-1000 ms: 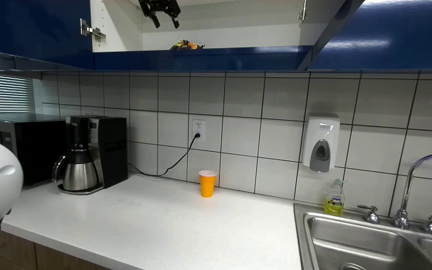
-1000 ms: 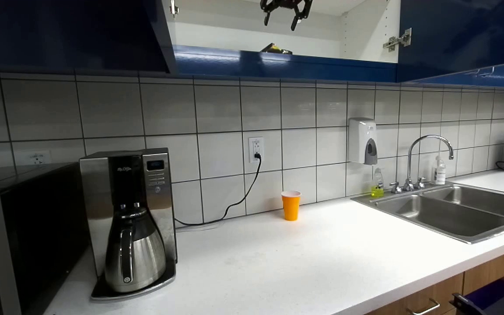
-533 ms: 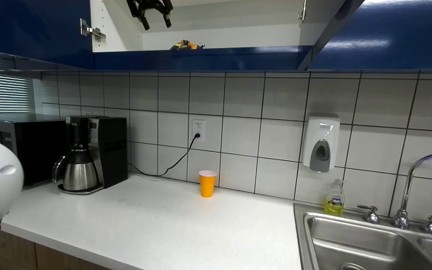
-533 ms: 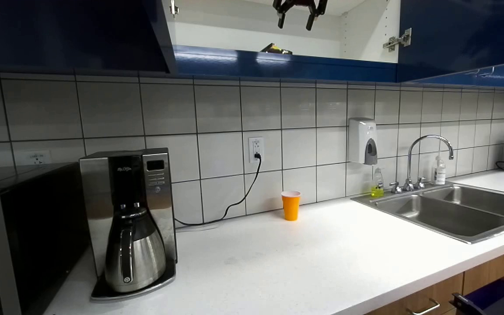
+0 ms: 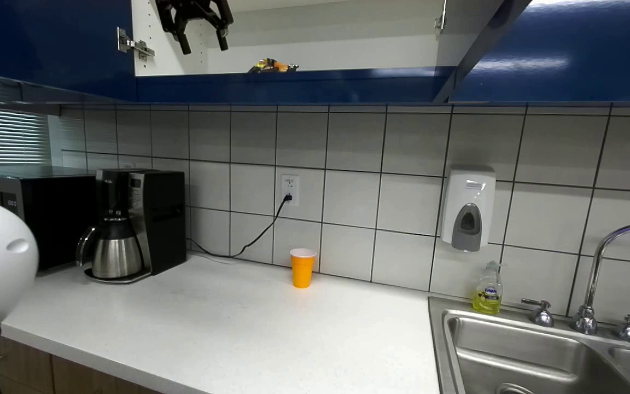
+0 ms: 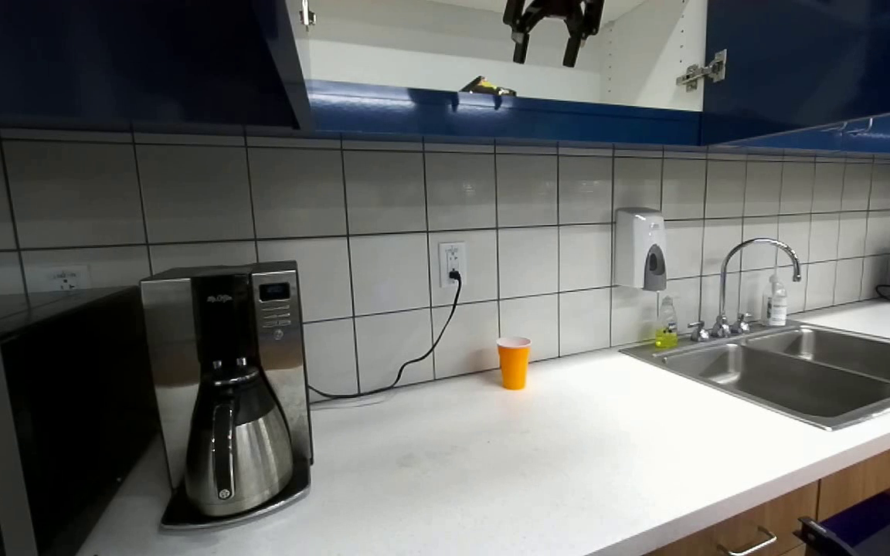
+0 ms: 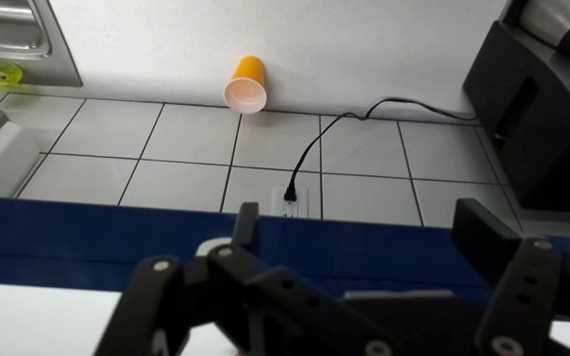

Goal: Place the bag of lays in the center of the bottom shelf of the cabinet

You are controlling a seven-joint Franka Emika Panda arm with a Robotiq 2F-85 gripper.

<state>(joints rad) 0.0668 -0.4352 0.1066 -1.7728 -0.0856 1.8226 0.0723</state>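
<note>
The bag of lays (image 5: pixel 273 66), dark with orange-yellow markings, lies in the open cabinet (image 5: pixel 326 86), partly hidden behind its blue front edge. It also shows in an exterior view (image 6: pixel 489 87), where the cabinet's blue edge (image 6: pixel 568 121) hides its lower part. The bottom shelf (image 7: pixel 27 316) shows white at the lower left of the wrist view; the edge hides it in both exterior views. My gripper (image 5: pixel 204 45) is open and empty, pointing down, above and apart from the bag. It also shows in an exterior view (image 6: pixel 545 57) and the wrist view (image 7: pixel 359 227).
Open blue doors (image 5: pixel 47 44) flank the cabinet. Below, the counter (image 5: pixel 238 339) bears an orange cup (image 5: pixel 302 269) and a coffee maker (image 5: pixel 162 219) beside a microwave (image 6: pixel 59 386). A soap dispenser (image 5: pixel 468 208) hangs on the tiled wall near the sink (image 5: pixel 512 350).
My gripper has moved sideways away from the bag, leftward in an exterior view and rightward in an exterior view, and looks larger in both. It stays open. The bag has not visibly moved.
</note>
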